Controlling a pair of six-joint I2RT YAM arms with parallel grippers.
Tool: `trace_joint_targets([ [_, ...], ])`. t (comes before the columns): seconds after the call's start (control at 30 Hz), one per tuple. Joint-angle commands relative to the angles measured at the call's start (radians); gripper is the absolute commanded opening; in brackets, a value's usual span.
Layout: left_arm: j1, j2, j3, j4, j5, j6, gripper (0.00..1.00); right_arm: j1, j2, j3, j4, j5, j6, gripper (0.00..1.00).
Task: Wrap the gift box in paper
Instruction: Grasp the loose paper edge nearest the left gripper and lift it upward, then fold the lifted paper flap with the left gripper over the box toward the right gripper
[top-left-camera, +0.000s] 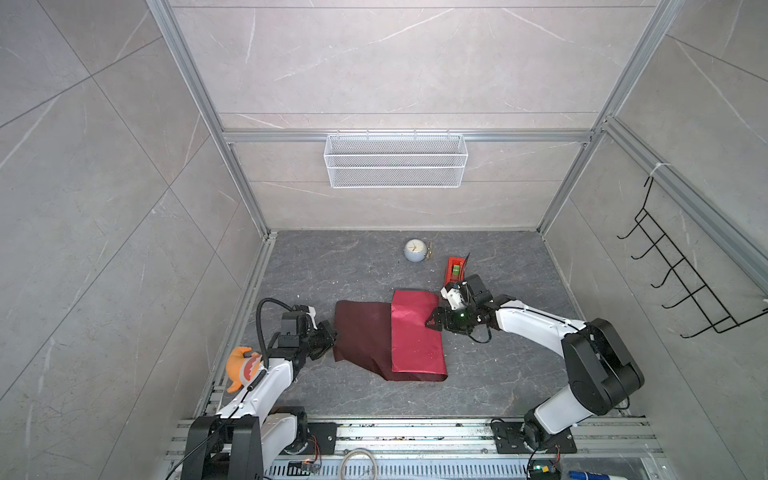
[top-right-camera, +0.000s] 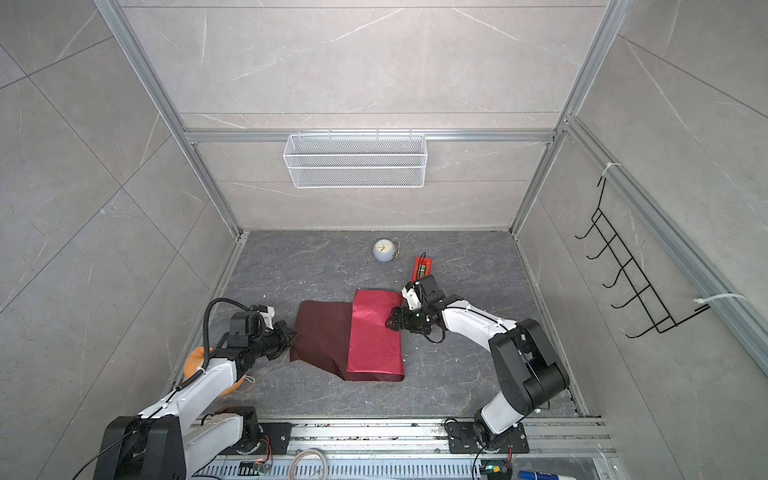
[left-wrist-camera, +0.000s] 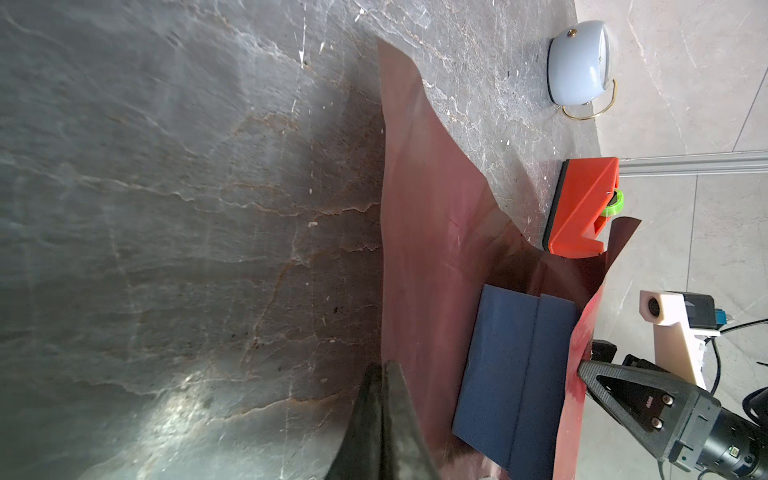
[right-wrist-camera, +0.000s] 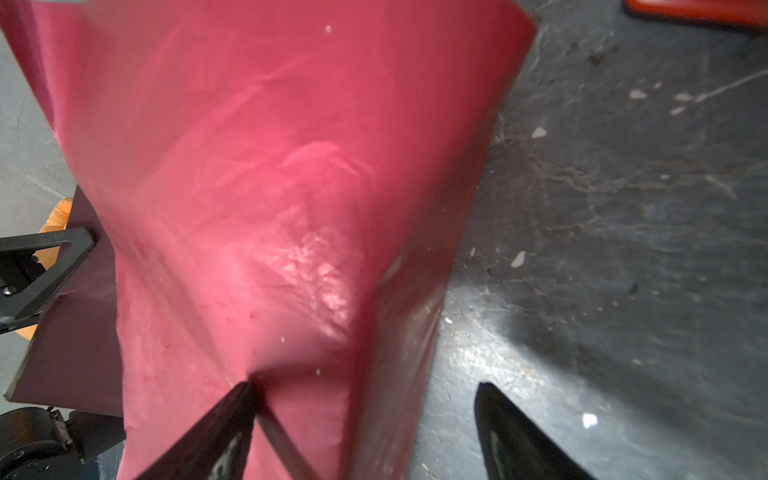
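You have one sheet of the paper on the floor, and everything else is placed from it. About half lies flat with the dark maroon side up. The other half is folded over, shiny red side up, in both top views.

There is one gift box. It is navy and lies on the paper's maroon side, partly under the raised red flap. You see it only in the left wrist view; the flap hides it from above.

There are two grippers. The left gripper sits at the paper's maroon outer edge with its jaws pressed together. That edge is pinched between them. The right gripper is at the opposite, red side with its jaws wide apart. One of its fingers touches the red flap and the other hangs over bare floor beside the paper.

One red tape dispenser stands just beyond the paper's far corner, and one pale round clock stands further beyond that. One orange plush toy rests on the floor beside the left arm, well apart from the paper.
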Motion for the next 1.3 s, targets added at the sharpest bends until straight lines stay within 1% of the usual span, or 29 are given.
trace_joint_targets([
  [0.0, -0.017, -0.040, 0.026, -0.032, -0.003, 0.036, 0.00, 0.014, 0.065, -0.036, -0.088, 0.109, -0.018, 0.84],
  [0.1, -0.075, -0.061, 0.060, -0.056, -0.025, 0.052, 0.00, 0.015, 0.065, -0.036, -0.088, 0.108, -0.019, 0.84],
  [0.17, -0.147, -0.071, 0.100, -0.103, -0.087, 0.075, 0.00, 0.014, 0.066, -0.036, -0.089, 0.108, -0.017, 0.84],
  [0.23, -0.236, -0.072, 0.149, -0.163, -0.171, 0.099, 0.00, 0.014, 0.065, -0.036, -0.089, 0.108, -0.017, 0.84],
  [0.37, -0.402, -0.046, 0.252, -0.271, -0.324, 0.117, 0.00, 0.014, 0.066, -0.036, -0.090, 0.106, -0.016, 0.84],
  [0.43, -0.475, -0.019, 0.303, -0.317, -0.375, 0.124, 0.00, 0.014, 0.066, -0.036, -0.091, 0.108, -0.017, 0.84],
  [0.53, -0.542, 0.024, 0.370, -0.377, -0.409, 0.140, 0.00, 0.014, 0.069, -0.032, -0.093, 0.105, -0.017, 0.84],
  [0.7, -0.612, 0.074, 0.455, -0.469, -0.454, 0.173, 0.02, 0.014, 0.069, -0.031, -0.093, 0.106, -0.020, 0.84],
  [0.77, -0.624, 0.083, 0.474, -0.491, -0.455, 0.186, 0.02, 0.014, 0.070, -0.032, -0.093, 0.106, -0.020, 0.84],
  [0.97, -0.624, 0.093, 0.544, -0.564, -0.447, 0.232, 0.02, 0.015, 0.070, -0.034, -0.090, 0.105, -0.021, 0.84],
  [1.13, -0.624, 0.113, 0.612, -0.625, -0.409, 0.300, 0.02, 0.015, 0.069, -0.033, -0.094, 0.106, -0.023, 0.84],
  [1.27, -0.627, 0.140, 0.648, -0.650, -0.379, 0.308, 0.02, 0.014, 0.072, -0.031, -0.093, 0.106, -0.020, 0.84],
])
